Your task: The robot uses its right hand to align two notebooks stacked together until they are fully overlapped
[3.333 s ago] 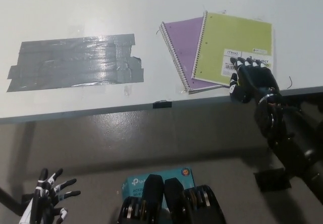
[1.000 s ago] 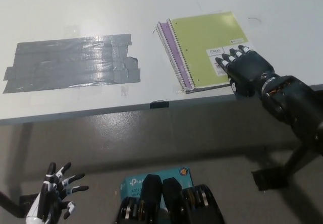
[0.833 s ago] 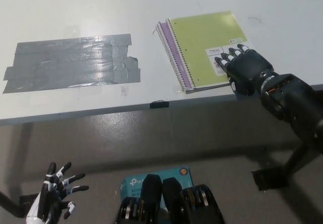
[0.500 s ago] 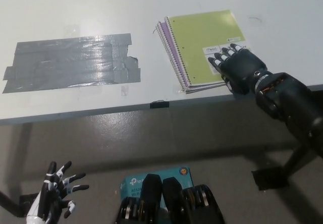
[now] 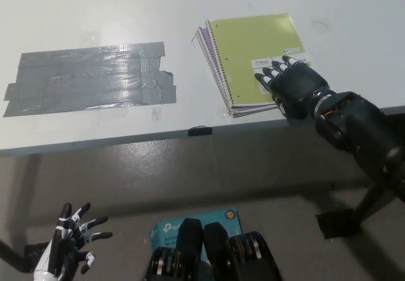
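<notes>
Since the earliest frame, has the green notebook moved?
Yes. The green notebook has slid left toward the grey tape patch, now covering nearly all of the purple notebook.

Bright, even overhead light washes out the glossy white tabletop [image 5: 126, 9]; glare streaks the grey duct-tape patch [image 5: 92, 77]; focus is slightly soft.
</notes>
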### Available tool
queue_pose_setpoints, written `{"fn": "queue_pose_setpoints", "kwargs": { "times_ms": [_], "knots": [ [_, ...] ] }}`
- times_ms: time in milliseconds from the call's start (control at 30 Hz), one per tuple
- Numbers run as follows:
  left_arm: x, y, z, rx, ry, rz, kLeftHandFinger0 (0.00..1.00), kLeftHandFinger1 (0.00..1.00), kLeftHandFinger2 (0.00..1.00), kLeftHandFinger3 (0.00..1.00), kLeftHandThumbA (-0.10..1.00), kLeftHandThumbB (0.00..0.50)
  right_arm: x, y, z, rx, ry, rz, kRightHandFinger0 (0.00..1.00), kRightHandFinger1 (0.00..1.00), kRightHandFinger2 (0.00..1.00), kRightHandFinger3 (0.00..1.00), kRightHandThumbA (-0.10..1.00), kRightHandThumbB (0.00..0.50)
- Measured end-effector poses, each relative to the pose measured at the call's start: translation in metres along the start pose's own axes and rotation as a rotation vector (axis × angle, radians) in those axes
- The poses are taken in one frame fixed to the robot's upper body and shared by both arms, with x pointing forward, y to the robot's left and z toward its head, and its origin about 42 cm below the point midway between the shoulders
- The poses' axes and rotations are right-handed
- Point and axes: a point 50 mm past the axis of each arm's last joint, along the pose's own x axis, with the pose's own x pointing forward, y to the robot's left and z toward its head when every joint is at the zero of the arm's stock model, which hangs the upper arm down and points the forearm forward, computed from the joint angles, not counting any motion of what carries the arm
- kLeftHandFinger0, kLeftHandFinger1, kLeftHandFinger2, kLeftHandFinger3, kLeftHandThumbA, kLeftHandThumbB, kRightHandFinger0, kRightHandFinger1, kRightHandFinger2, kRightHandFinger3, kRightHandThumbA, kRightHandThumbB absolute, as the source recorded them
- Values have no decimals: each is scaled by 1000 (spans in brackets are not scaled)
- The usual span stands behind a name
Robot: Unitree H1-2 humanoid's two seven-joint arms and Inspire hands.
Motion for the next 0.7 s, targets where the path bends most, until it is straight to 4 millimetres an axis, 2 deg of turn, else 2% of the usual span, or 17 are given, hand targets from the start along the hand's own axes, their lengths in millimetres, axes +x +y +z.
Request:
{"fn": "queue_pose_setpoints", "kwargs": {
  "times_ms": [200,533,600,700],
  "knots": [
    [0,0,0,0,0,-1,597,660,787,1000,1000,500,-2,2,-1,-31,-5,0,1000,1000,1000,1000,1000,320],
    [0,0,0,2,0,-1,554,635,775,1000,1000,500,-10,14,-4,-65,-23,-20,1000,1000,1000,1000,1000,339],
    [0,0,0,3,-1,-1,520,623,762,1000,1000,500,-10,15,-3,-82,-30,-27,1000,1000,1000,1000,1000,339],
    [0,0,0,3,-2,-1,548,629,755,1000,1000,500,-10,16,-1,-101,-39,-32,1000,1000,1000,1000,1000,332]
  ]
}}
